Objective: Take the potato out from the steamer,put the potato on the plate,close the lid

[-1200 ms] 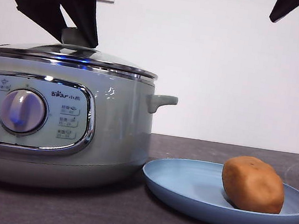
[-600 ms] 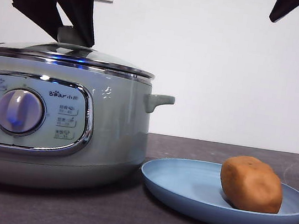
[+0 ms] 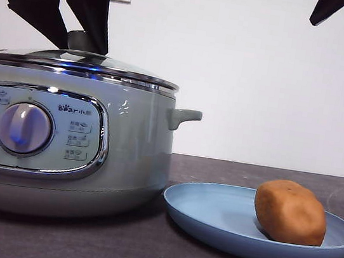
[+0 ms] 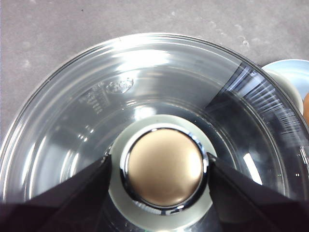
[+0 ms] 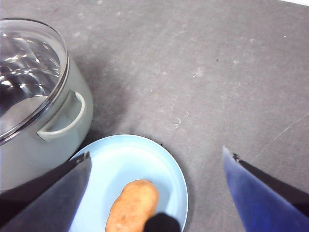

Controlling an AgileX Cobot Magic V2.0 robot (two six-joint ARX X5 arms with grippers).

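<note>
Potato point(image 3: 290, 212) on plate point(image 3: 211, 215), lid point(image 3: 79, 61) seated on steamer point(image 3: 131, 149).

Front view: potato lies on its side at the plate's right part, long axis across the view, bare blue rim to its left. Plate sits just beside the steamer's base on the dark tabletop point(image 3: 142, 253). Left gripper point(image 3: 76, 35) hangs over the lid knob point(image 3: 82, 40). Left wrist view: jaws bracket the knob point(image 4: 164, 166), both tips close at its sides, not clearly pressing; released. Glass lid point(image 4: 96, 106) fills the frame. Right wrist view: right gripper point(image 5: 154, 193) hovers high over the plate point(image 5: 120, 159), jaws spread wide, empty. Potato point(image 5: 133, 205) slants from lower left to upper right; clear tabletop point(image 5: 203, 72) beyond.
</note>
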